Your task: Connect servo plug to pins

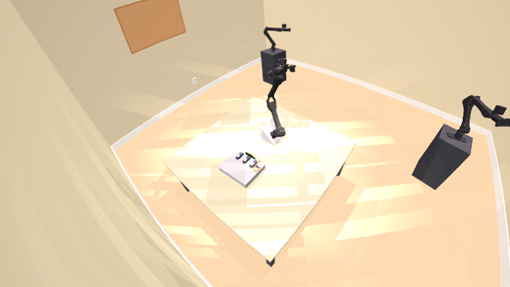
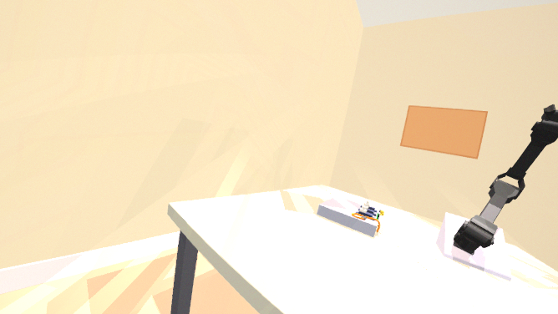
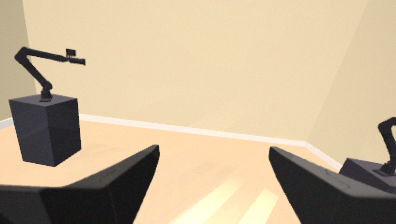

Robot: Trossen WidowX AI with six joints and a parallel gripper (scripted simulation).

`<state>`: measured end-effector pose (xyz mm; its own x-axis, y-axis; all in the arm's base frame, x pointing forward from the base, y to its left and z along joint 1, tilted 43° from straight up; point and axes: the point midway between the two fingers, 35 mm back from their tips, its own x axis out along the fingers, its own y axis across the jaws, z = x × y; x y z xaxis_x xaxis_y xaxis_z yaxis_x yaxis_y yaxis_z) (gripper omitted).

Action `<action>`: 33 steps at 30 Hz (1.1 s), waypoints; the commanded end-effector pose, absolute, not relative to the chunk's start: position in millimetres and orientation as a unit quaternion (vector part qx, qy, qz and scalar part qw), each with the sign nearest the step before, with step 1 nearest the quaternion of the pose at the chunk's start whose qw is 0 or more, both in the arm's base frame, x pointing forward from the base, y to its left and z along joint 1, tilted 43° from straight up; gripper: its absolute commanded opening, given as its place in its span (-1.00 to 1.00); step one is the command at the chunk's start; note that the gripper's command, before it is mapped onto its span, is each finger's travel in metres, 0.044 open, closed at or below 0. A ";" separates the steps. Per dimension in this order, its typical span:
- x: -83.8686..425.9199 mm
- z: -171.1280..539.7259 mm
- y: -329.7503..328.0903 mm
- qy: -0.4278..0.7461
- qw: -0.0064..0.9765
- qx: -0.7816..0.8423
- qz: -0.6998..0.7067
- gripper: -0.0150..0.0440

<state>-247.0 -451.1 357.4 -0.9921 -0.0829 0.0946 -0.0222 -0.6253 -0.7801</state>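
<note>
The pale holder (image 1: 236, 170) (image 2: 344, 219) is a flat block on the table, with small dark parts (image 1: 246, 159) grouped along one side. An orange wire loop (image 1: 256, 169) (image 2: 378, 225) lies at one corner and hangs over the block's edge. Green and yellow bits show near the dark parts. The plug, the pins, the coloured band and its dot are too small to make out. My gripper (image 3: 213, 150) (image 1: 293, 68) is open and empty, its fingers wide apart. It is high above the table, well away from the holder, and faces the room.
The table (image 1: 290, 214) (image 2: 251, 238) carries the holder and my arm's pale base mount (image 1: 267, 134) (image 2: 446, 234). Two other arms stand on dark pedestals (image 1: 268, 66) (image 1: 439, 164) off the table; these also show in the wrist view, at left and right. An orange board (image 1: 150, 24) (image 2: 443, 131) hangs on a wall.
</note>
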 end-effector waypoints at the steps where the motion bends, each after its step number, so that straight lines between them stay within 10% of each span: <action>1: -247.2 357.8 -450.8 0.432 0.017 -0.061 -0.899 0.78; 11: -253.5 375.0 -437.4 0.420 0.010 -0.070 -0.905 -0.10; 33: -278.3 437.9 -376.8 0.401 -0.032 -0.111 -0.909 -0.10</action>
<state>-274.2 -394.5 419.7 -0.9798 -0.0445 0.1949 -0.1161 -0.6667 -0.7362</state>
